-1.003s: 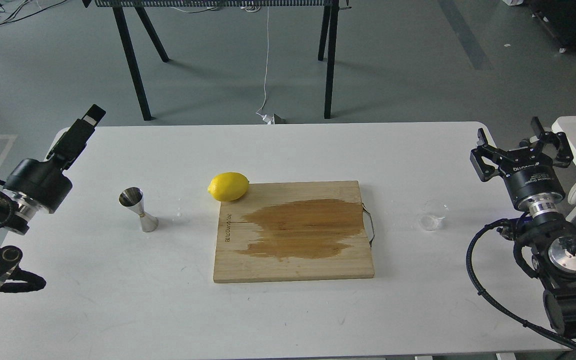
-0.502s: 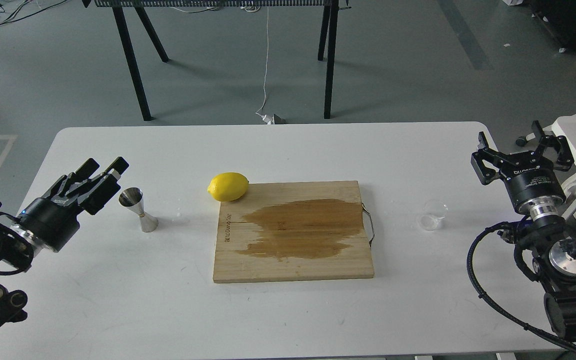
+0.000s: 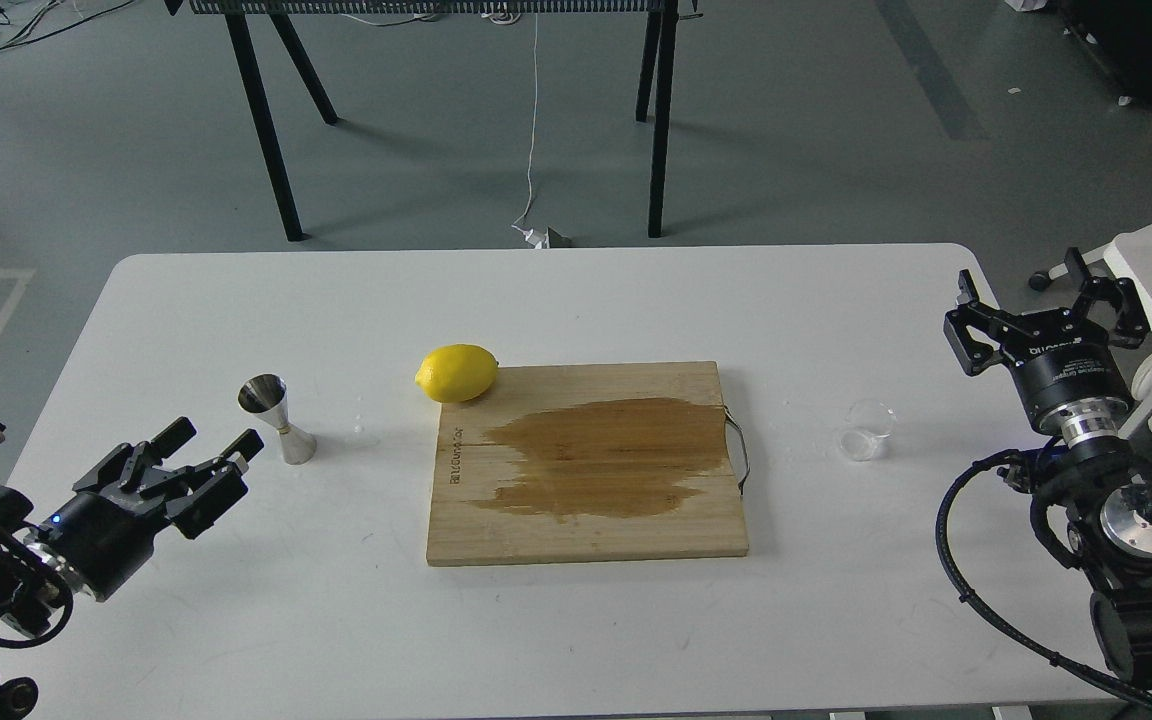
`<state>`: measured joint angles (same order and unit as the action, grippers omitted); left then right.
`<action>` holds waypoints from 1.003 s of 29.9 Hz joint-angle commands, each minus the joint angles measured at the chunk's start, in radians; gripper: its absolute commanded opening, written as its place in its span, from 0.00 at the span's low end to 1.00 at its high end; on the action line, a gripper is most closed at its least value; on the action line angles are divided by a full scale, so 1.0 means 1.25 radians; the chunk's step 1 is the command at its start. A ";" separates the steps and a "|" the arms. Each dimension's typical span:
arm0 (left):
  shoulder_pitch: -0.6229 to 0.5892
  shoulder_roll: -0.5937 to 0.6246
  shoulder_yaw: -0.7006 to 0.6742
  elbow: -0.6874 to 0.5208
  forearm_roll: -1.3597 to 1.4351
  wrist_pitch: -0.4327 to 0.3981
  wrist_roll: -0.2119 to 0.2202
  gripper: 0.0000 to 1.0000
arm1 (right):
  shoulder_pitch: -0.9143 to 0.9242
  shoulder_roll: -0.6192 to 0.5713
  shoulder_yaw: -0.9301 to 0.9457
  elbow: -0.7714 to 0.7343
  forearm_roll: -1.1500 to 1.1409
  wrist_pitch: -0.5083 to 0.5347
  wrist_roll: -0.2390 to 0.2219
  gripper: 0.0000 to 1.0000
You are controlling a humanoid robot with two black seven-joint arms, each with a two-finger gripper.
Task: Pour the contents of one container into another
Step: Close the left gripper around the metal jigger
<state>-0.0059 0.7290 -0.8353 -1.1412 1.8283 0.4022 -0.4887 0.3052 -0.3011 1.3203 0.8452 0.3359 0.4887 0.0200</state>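
While both grippers hover with jaws apart, the left gripper [image 3: 217,440] risks toppling the narrow-waisted jigger [image 3: 276,418] at its one o'clock, the clear cup [image 3: 865,431] waiting at the right gripper's [image 3: 1044,303] eight o'clock.

light: bright, even, overhead | shadows: soft, toward 3 o'clock | glare: mild on table [image 3: 556,300] | focus: sharp throughout

White table [image 3: 556,640], jigger [image 3: 277,417], lemon [image 3: 457,372], wet cutting board [image 3: 586,465], clear cup [image 3: 863,431]
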 commanded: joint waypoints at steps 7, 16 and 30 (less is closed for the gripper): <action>-0.008 -0.053 0.004 0.099 0.025 -0.005 0.000 1.00 | 0.000 0.000 0.000 0.001 0.001 0.000 0.000 0.99; -0.068 -0.089 0.043 0.112 0.026 -0.020 0.000 1.00 | 0.000 0.002 0.000 0.001 0.001 0.000 0.000 0.99; -0.138 -0.121 0.079 0.172 0.023 -0.041 0.000 1.00 | 0.000 0.002 0.002 0.001 0.001 0.000 0.000 0.99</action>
<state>-0.1528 0.5821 -0.7577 -0.9469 1.8605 0.3571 -0.4887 0.3052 -0.2990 1.3223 0.8469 0.3375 0.4887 0.0201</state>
